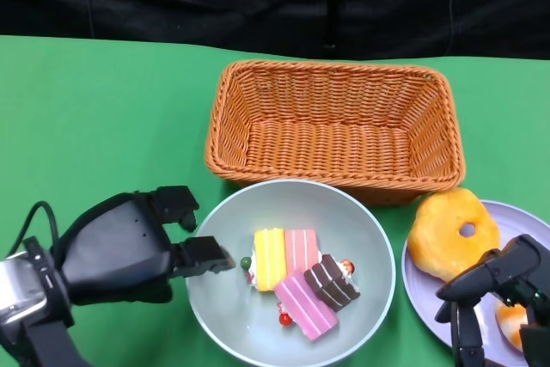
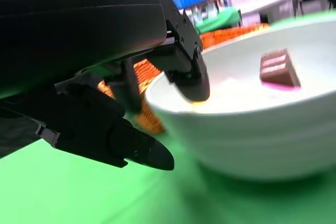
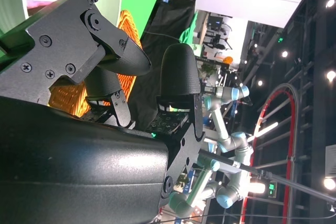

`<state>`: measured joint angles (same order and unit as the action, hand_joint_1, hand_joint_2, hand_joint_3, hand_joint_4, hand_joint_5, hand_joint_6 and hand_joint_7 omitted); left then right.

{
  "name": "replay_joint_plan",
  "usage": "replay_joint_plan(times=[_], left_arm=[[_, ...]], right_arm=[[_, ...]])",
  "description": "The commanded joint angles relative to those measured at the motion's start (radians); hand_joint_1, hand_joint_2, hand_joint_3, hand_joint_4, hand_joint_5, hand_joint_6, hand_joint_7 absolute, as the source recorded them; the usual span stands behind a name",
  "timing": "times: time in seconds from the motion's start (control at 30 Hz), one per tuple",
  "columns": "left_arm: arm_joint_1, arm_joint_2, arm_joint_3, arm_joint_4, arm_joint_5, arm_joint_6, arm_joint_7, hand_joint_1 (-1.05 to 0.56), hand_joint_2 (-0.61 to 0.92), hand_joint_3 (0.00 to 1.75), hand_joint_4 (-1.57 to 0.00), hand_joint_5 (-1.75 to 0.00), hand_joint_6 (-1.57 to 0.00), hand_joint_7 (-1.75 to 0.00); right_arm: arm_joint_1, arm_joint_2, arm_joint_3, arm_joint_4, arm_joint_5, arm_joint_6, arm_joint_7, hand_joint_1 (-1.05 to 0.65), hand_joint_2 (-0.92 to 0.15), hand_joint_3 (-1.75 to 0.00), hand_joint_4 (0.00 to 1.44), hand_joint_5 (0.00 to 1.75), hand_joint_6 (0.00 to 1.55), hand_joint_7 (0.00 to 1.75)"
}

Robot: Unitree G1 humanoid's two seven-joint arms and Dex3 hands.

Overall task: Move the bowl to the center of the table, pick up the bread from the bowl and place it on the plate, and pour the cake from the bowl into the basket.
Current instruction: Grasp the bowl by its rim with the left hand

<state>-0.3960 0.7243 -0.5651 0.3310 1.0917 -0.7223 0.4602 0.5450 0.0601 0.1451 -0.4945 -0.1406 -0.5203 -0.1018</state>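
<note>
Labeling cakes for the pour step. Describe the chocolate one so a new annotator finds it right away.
Start at the wicker basket at the back of the green table; the pale bowl sits directly in front of it. Inside, the cake slices cluster together, and the chocolate cake lies on the side nearest the purple plate. It is the only dark brown slice; its neighbours are yellow and pink.

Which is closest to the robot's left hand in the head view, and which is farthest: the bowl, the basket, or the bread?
Measured from the left hand:
1. Bowl, right beside it, with a fingertip over its left rim.
2. Basket, behind the bowl, toward the far side of the table.
3. Bread, farthest, on the plate at the right.
</note>
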Motion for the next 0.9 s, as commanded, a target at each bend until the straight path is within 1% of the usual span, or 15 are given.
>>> replay_joint_plan(times=[0.03,0.07,0.1,0.17,0.27,0.37,0.47,0.57,0.63,0.7,0.9], left_arm=[[0.042,0.039,0.035,-0.061,-0.015,0.034,-0.072,-0.46,0.82,0.0,-0.01,-0.51,-0.27,-0.05],[0.055,0.044,0.044,-0.08,-0.023,0.042,-0.096,-0.5,0.83,0.0,0.0,-0.36,-0.21,-0.04],[0.071,0.051,0.056,-0.108,-0.034,0.056,-0.133,-0.52,0.83,0.01,0.0,-0.29,-0.18,-0.04],[0.098,0.058,0.077,-0.15,-0.056,0.072,-0.185,-0.63,0.83,0.0,0.0,-0.15,-0.12,-0.02],[0.126,0.07,0.104,-0.196,-0.082,0.075,-0.249,-0.74,0.83,0.01,0.0,-0.06,-0.08,-0.01],[0.155,0.086,0.131,-0.238,-0.099,0.065,-0.28,-0.82,0.85,0.01,0.0,-0.01,-0.04,0.0],[0.178,0.094,0.152,-0.26,-0.118,0.035,-0.279,-0.83,0.86,0.01,-0.02,-0.01,-0.03,-0.01],[0.207,0.1,0.172,-0.284,-0.127,-0.012,-0.248,-0.78,0.85,0.0,-0.1,-0.06,-0.09,-0.04],[0.229,0.09,0.179,-0.304,-0.115,-0.033,-0.228,-0.74,0.84,0.0,-0.18,-0.1,-0.16,-0.07],[0.24,0.073,0.177,-0.306,-0.109,-0.04,-0.222,-0.7,0.84,0.0,-0.22,-0.14,-0.2,-0.08],[0.241,0.03,0.158,-0.293,-0.074,-0.027,-0.241,-0.63,0.87,0.01,-0.29,-0.25,-0.27,-0.08]], right_arm=[[0.002,-0.003,-0.004,0.0,0.011,-0.014,0.001,-0.02,-0.43,-1.36,0.73,1.63,0.69,1.39],[0.002,-0.002,-0.004,0.001,0.011,-0.015,0.001,-0.02,-0.42,-1.36,0.73,1.64,0.69,1.4],[0.002,-0.001,-0.005,0.0,0.01,-0.014,0.001,-0.02,-0.42,-1.37,0.73,1.64,0.69,1.4],[0.0,0.0,-0.006,0.001,0.007,-0.014,0.0,-0.02,-0.41,-1.38,0.73,1.64,0.7,1.41],[-0.002,-0.003,-0.011,0.002,0.003,-0.012,0.002,-0.02,-0.41,-1.41,0.73,1.65,0.7,1.42],[0.004,-0.002,-0.007,-0.002,0.011,-0.009,0.005,-0.02,-0.4,-1.41,0.73,1.65,0.69,1.42],[0.004,-0.002,-0.007,-0.001,0.012,-0.011,0.006,-0.01,-0.39,-1.42,0.73,1.64,0.69,1.42],[0.002,-0.003,-0.01,0.0,0.008,-0.015,0.007,-0.02,-0.39,-1.42,0.73,1.64,0.69,1.42],[0.002,-0.006,-0.012,0.001,0.007,-0.015,0.009,-0.01,-0.39,-1.42,0.73,1.64,0.69,1.42],[0.002,-0.008,-0.011,0.001,0.016,-0.013,0.012,-0.02,-0.39,-1.42,0.73,1.64,0.69,1.41],[0.004,-0.005,-0.011,-0.004,0.011,-0.006,0.011,-0.02,-0.39,-1.4,0.74,1.63,0.69,1.41]])
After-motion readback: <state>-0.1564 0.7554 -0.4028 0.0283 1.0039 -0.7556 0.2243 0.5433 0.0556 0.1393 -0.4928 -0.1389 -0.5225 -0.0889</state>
